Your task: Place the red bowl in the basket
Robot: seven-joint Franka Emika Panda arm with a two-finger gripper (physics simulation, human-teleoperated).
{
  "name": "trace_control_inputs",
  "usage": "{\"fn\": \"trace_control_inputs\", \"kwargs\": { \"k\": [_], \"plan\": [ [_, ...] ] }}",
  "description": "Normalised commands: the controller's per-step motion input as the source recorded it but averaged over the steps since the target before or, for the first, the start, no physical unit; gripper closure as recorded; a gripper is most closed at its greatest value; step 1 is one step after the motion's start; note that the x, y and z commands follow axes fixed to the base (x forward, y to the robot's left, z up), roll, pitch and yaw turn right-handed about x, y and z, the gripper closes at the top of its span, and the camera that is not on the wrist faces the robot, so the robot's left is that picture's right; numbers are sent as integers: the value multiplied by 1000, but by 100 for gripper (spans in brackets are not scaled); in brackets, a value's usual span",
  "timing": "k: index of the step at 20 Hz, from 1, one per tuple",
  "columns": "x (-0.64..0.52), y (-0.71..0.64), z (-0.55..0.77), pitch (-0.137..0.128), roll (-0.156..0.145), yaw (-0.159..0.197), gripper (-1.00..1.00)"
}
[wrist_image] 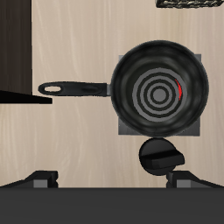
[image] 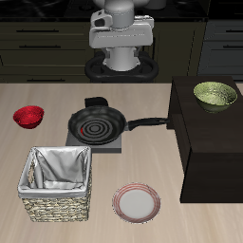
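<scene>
One red bowl (image: 28,117) sits alone on the tabletop (image: 142,180), well apart from the claw and farther back than the basket (image: 59,184), which stands near the front edge. The pan (image: 96,123) rests on a burner (image: 95,139) between bowl and dark cabinet (image: 214,152). The claw hangs high behind the pan, holding nothing; its spread cannot be told.

Red bowl (image: 28,117): small, round, glossy bright red, upright, opening up, empty. Sits on tabletop nr a side edge, toward back. Basket (image: 60,197): square woven beige wicker w/ grey-white cloth lining, upright, nothing inside. Nr front edge, same side. Bowl & basket apart, not touching; bowl farther back.
</scene>
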Motion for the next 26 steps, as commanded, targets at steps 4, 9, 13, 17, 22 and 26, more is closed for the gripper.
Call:
{"fn": "trace_control_inputs", "kwargs": {
  "k": [4,9,13,17,22,26],
  "plan": [
    [130,-324,-71,6,-56,42,-100],
    [117,-454,-48,-13,-79,23,-100],
    [121,-353,-109,47,-15,-11,-100],
    [93,-311,-46,50,11,-68,-100],
    [100,-355,-3,-4,21,-14,-100],
    [143,-425,65,-10,-7,-46,-100]
  ]
}}
